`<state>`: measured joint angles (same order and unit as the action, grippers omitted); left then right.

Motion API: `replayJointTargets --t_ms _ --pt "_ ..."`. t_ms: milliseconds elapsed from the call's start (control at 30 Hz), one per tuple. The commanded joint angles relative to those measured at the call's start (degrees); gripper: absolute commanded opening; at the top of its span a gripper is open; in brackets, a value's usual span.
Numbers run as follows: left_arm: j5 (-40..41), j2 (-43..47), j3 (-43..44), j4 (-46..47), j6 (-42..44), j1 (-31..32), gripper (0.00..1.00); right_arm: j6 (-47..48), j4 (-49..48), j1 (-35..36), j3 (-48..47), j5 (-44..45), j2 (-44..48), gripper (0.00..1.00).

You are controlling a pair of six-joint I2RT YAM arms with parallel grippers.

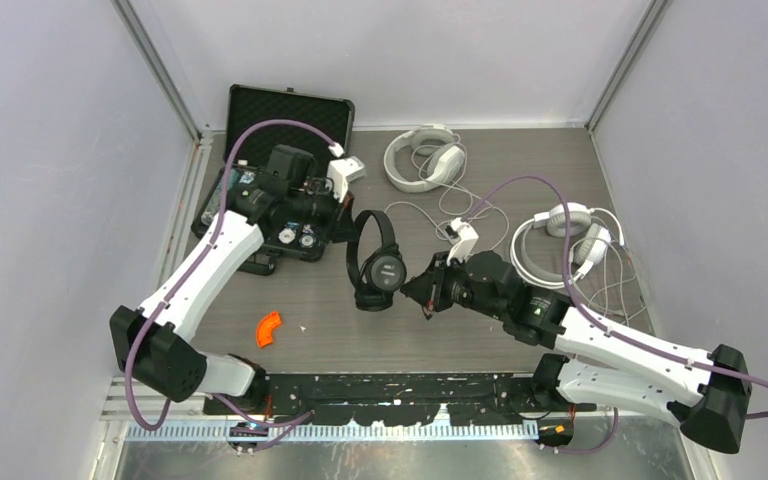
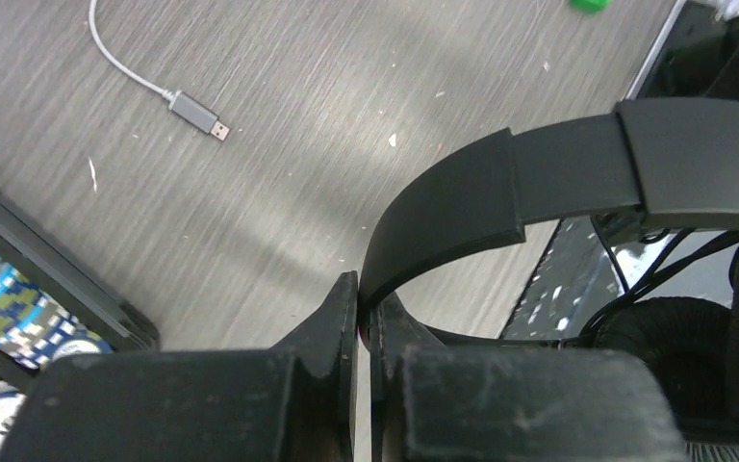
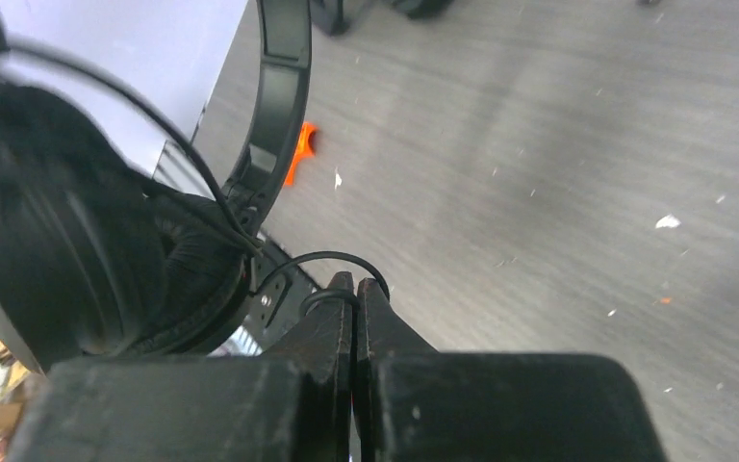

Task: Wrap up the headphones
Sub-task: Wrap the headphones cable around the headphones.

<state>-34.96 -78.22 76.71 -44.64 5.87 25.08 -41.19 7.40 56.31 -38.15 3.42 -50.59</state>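
Two claws clenched: my left gripper [image 2: 366,300] grips the black headphones [image 1: 377,262] by the band, my right gripper [image 3: 356,289] pinches their cord [image 3: 327,254], earcups just left of it.

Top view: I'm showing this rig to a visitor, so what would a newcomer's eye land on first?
The black headphones mid-table, gripped from both sides: the left pincer shut on the headband, the right pincer shut on its thin black cord. Next, a white headset at the far edge and another white headset on the right amid loose pale cords.
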Motion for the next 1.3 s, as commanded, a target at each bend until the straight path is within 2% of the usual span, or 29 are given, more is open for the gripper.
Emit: replayJointTargets --t_ms 0,133,300,367,633,800,933,1267 --pt "2.24 1.31 1.56 -2.44 14.93 3.36 0.00 -5.41 0.31 -0.29 -2.59 -7.69 -1.38 0.00" --pt "2.39 2.44 -0.50 -1.92 21.53 5.31 0.00 -3.80 1.72 -0.34 -1.10 -5.31 -0.04 0.00" --pt "6.01 -0.11 1.77 -5.95 23.87 5.65 0.00 0.64 3.01 -0.41 1.31 -0.81 2.30 0.00" --pt "8.47 -1.22 1.96 -6.51 23.65 6.17 0.00 1.38 3.46 -0.35 1.54 -1.66 2.63 0.00" --pt "18.43 -2.64 -0.51 -7.93 23.97 10.68 0.00 3.38 15.43 -0.37 -5.62 2.82 1.73 0.00" --pt "18.31 -1.25 -3.72 -5.51 23.04 12.01 0.00 6.18 17.50 -1.34 -9.39 5.27 -0.22 0.00" --pt "19.86 -0.83 -4.98 -4.36 21.51 13.01 0.00 6.66 17.92 -2.84 -12.10 3.01 -1.75 0.00" --pt "32.74 -1.63 -4.63 -3.99 10.44 15.94 0.00 3.33 20.26 -3.29 -21.24 -10.47 -8.30 0.00"
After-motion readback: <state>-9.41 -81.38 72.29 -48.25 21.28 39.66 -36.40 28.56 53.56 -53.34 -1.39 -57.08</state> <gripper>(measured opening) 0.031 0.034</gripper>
